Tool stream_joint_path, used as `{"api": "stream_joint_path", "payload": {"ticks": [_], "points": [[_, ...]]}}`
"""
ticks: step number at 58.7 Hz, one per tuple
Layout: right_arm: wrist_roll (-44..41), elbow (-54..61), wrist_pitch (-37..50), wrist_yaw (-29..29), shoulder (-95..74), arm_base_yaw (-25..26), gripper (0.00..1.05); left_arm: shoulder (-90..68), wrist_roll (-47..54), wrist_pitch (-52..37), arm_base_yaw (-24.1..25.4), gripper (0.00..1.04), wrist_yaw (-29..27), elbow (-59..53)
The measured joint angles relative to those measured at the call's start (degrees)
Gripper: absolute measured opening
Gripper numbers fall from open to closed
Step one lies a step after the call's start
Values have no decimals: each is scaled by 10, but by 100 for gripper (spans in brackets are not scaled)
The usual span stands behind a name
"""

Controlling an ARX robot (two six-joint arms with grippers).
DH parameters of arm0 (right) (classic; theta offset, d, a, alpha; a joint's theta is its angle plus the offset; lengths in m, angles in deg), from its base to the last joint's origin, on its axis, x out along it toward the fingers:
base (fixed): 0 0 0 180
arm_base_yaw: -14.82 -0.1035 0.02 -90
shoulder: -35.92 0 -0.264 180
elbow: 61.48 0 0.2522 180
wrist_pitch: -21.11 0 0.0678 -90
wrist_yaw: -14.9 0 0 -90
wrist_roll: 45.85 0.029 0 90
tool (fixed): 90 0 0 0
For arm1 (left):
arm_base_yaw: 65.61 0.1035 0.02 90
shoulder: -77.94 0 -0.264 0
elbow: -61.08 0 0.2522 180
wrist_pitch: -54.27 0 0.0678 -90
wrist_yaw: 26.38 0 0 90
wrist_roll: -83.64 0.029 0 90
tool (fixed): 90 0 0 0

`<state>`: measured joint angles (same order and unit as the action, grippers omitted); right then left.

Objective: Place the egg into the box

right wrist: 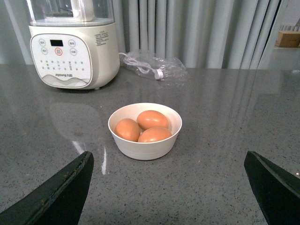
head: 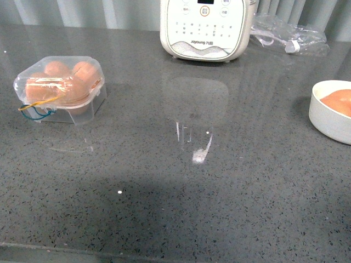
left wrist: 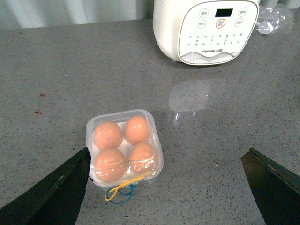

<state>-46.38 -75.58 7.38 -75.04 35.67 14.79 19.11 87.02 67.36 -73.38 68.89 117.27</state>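
The clear plastic box (head: 60, 85) stands at the left of the grey counter with its lid down and several orange-brown eggs inside; its blue-and-yellow cord (head: 35, 109) hangs at the near side. In the left wrist view the box (left wrist: 124, 146) lies just ahead of my open left gripper (left wrist: 171, 187), nearer one finger. A round white bowl (head: 332, 112) at the right edge holds eggs; in the right wrist view it holds three eggs (right wrist: 152, 120) ahead of my open, empty right gripper (right wrist: 171, 187). Neither gripper shows in the front view.
A white Joyoung kitchen appliance (head: 205, 27) stands at the back centre of the counter (head: 181, 186). A clear plastic bag with a cable (head: 288, 35) lies to its right. Grey curtains hang behind.
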Motion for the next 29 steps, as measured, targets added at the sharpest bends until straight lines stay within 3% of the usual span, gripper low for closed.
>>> {"api": "stream_joint_path", "payload": {"ticks": [29], "points": [[0,0,0,0,0,0,97,157,36,98,197,98,116,-28]]}}
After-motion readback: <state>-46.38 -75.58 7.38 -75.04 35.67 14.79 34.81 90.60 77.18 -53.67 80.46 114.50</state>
